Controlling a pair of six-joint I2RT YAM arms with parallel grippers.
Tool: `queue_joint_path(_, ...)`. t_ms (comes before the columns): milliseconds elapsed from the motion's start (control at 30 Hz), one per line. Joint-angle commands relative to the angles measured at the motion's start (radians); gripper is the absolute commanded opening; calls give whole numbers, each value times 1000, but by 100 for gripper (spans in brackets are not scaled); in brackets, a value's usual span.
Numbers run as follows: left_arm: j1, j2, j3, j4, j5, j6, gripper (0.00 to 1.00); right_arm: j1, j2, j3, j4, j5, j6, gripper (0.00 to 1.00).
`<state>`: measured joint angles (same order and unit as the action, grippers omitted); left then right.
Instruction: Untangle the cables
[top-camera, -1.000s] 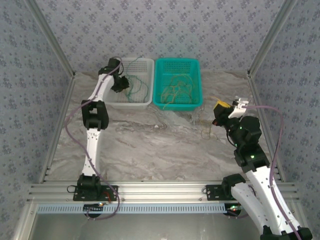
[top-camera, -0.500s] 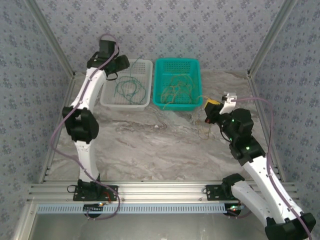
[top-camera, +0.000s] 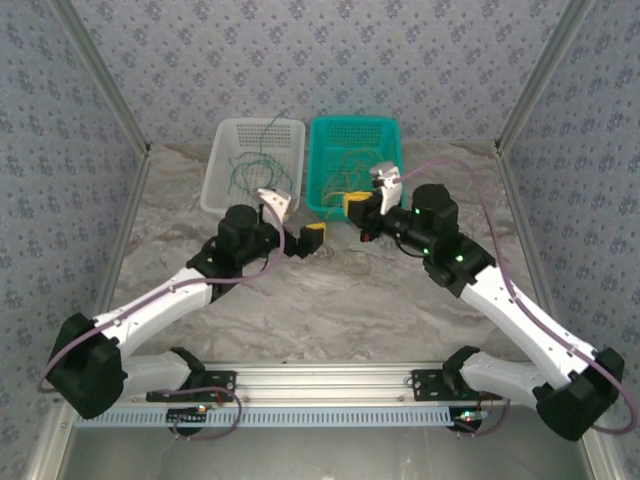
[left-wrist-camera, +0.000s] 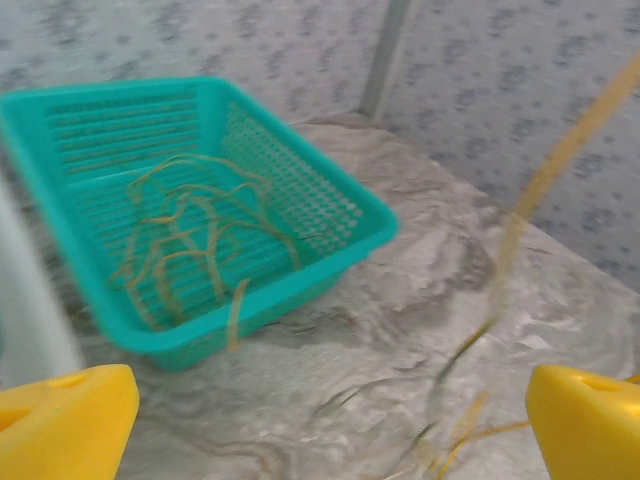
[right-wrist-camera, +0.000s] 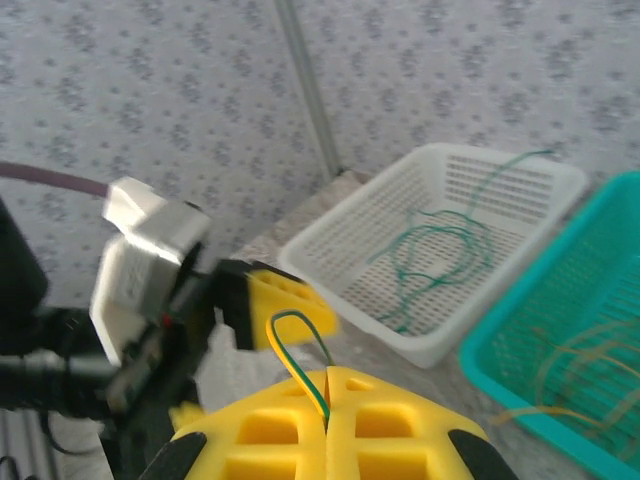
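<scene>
Judging the sort as well along but unfinished. Finding green cables (top-camera: 258, 170) loose in the white basket (top-camera: 225, 150) and tan cables (top-camera: 350, 175) heaped in the teal basket (top-camera: 393, 150), side by side at the far end of the bench (top-camera: 340, 300). Reckoning the tan heap as the main work left, with its loops crossing one another in the left wrist view rather than lying apart. Noting also a few tan ends (left-wrist-camera: 455, 440) on the bench just beside the teal basket's near corner, outside both baskets.

Counting two baskets and two arms. Putting the green cables at three or four and the tan at rather more; cannot give exact figures for strands so thin and overlapping. Counting one strand (right-wrist-camera: 300, 380) in hand: green and yellow, looped, pinched between the right jaws, closed tight on it over the teal basket's near rim. Seeing a blurred tan length (left-wrist-camera: 545, 180) slanting down to the bench in the left wrist view; cannot tell whether it is that same strand. Seeing the left jaws wide apart and holding nothing, yellow pads (left-wrist-camera: 62, 418) at the lower corners, high over the bench before the gap between baskets.
</scene>
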<state>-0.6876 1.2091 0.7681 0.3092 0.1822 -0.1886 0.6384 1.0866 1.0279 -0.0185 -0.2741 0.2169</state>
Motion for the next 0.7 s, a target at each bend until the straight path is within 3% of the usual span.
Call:
queue_joint_path(0, -25, 34, -8, 220, 101, 51, 99, 37, 58, 57, 58, -66, -23, 0)
queue_joint_path(267, -68, 187, 28, 371, 128, 49, 99, 50, 111, 56, 162, -55, 75, 0)
queue_joint_path(433, -74, 189, 1, 442, 165, 22, 90, 4, 82, 49, 102, 131, 133, 0)
queue_joint_path(600, -74, 104, -67, 428, 71, 24, 89, -65, 40, 22, 77, 183, 162, 0)
queue_joint_path(667, -75, 49, -94, 399, 12, 37, 94, -82, 28, 24, 73, 187, 162, 0)
